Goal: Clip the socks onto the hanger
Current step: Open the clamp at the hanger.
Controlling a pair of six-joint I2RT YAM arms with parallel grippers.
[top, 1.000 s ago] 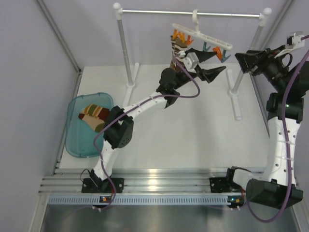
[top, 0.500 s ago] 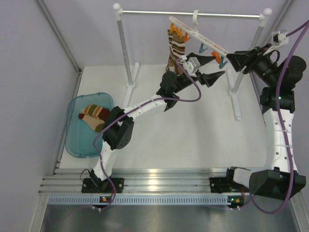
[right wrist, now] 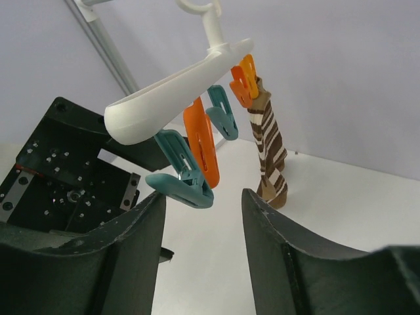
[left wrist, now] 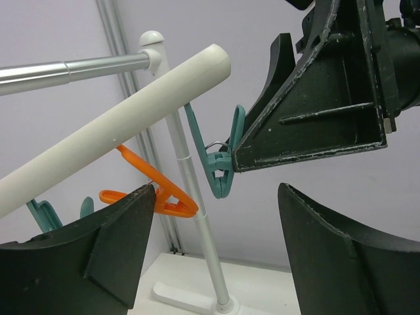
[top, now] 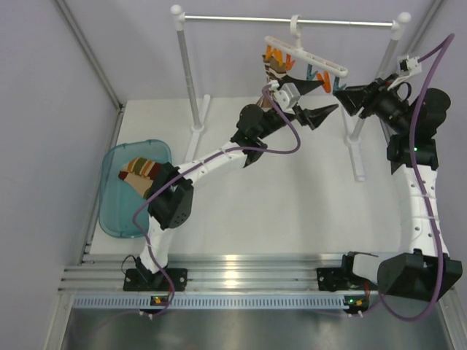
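The hanger hangs by its hook from the metal rail at the back of the table, its white bar tilted down toward the right. One dark brown and white sock dangles from a clip at its left, higher end. The other socks lie in a heap in the teal tray at the table's left edge, well apart from both arms. I see tan with coloured bands there but cannot count them.

Under the bar hang orange and teal clips. In the right wrist view I make out two teal and at least two orange, with the lower teal clip nearest the bar's lower end.

The left arm stretches long and diagonal across the table and up to the hanger. The left gripper is just below the bar's right half with its fingers spread wide, holding nothing. The right arm rises along the right side and bends in toward the same end. The right gripper points left, tip to tip with the left one. Its fingers are also apart and empty. From the left wrist that teal clip sits right at one right fingertip. I cannot tell whether they touch.
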